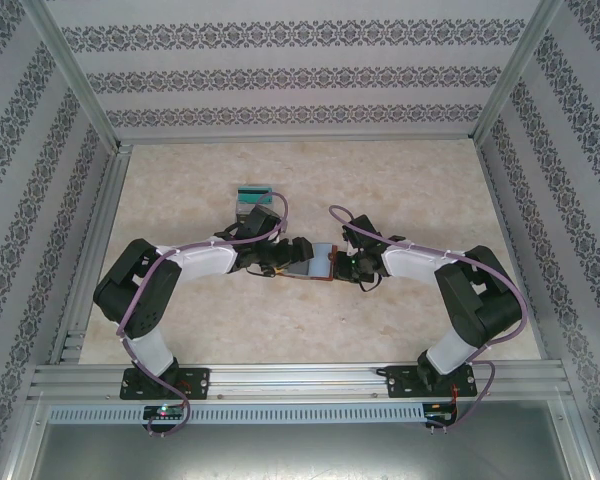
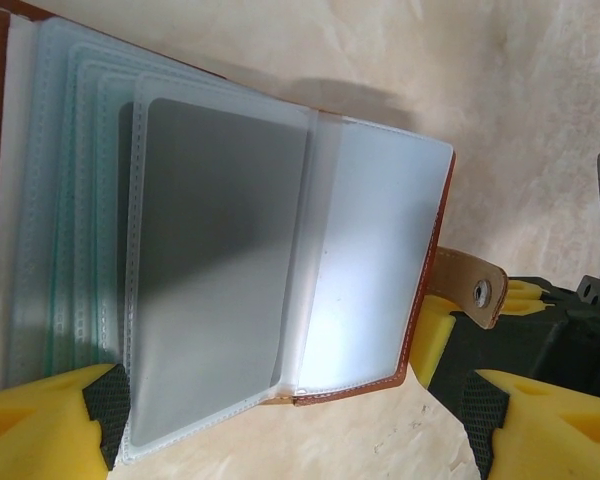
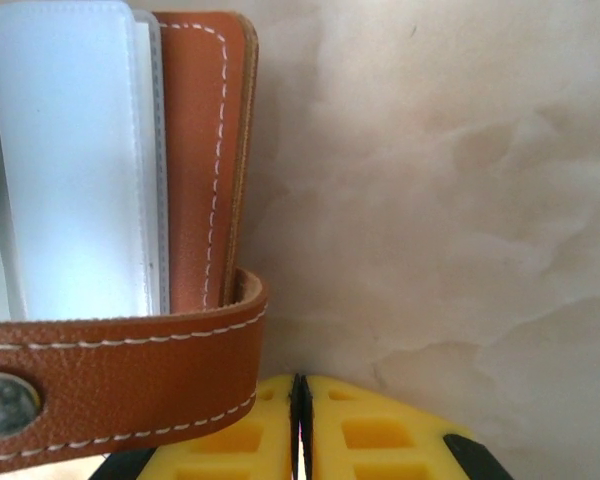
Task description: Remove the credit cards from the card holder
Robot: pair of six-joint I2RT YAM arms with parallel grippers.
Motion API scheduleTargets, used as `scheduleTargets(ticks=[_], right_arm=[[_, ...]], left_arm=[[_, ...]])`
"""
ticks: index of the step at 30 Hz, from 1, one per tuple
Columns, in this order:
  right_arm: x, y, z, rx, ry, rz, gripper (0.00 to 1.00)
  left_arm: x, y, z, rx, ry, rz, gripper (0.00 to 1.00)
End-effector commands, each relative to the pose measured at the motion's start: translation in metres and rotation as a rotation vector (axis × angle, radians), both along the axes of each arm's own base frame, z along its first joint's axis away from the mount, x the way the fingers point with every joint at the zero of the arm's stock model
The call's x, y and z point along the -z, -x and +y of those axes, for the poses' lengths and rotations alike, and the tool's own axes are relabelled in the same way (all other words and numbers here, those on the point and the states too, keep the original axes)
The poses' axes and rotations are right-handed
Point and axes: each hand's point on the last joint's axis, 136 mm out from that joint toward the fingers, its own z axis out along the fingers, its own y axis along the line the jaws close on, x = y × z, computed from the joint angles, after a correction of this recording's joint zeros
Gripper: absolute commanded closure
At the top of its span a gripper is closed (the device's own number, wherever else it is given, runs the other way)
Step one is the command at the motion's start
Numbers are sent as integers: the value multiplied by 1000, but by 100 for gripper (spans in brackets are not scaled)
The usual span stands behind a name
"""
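Observation:
The brown leather card holder (image 1: 320, 261) lies open on the table between my two grippers. In the left wrist view its clear sleeves (image 2: 380, 250) fan out, and a grey credit card (image 2: 215, 260) sits inside the top sleeve. My left gripper (image 2: 292, 425) stands wide open over the holder's near edge, one finger on each side, holding nothing. My right gripper (image 3: 298, 395) is shut at the holder's right cover (image 3: 195, 150), with nothing visible between its pads. The snap strap (image 3: 120, 380) curls across just left of its fingertips. In the top view the left gripper (image 1: 288, 256) and right gripper (image 1: 345, 266) face each other.
A clear grey box with a teal card (image 1: 253, 197) stands just behind the left gripper. Metal rails (image 1: 300, 380) frame the beige table at the front and both sides.

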Motion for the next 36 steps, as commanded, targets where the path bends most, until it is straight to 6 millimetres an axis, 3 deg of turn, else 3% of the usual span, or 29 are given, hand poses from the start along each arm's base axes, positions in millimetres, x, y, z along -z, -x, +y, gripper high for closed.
scheduleTargets(ticks=[1, 11, 18, 23, 36], right_arm=[[11, 8, 8, -32, 5, 36, 86], [12, 8, 7, -29, 7, 36, 86], [11, 8, 7, -29, 6, 34, 85], [11, 8, 7, -29, 8, 34, 85], [8, 9, -4, 1, 17, 22, 83]], left_arm=[[-22, -5, -19, 36, 96, -41, 13], [-60, -8, -35, 71, 181, -103, 12], [-73, -6, -48, 105, 208, -121, 12], [-76, -3, -55, 130, 220, -122, 12], [-60, 3, -81, 186, 236, -80, 12]])
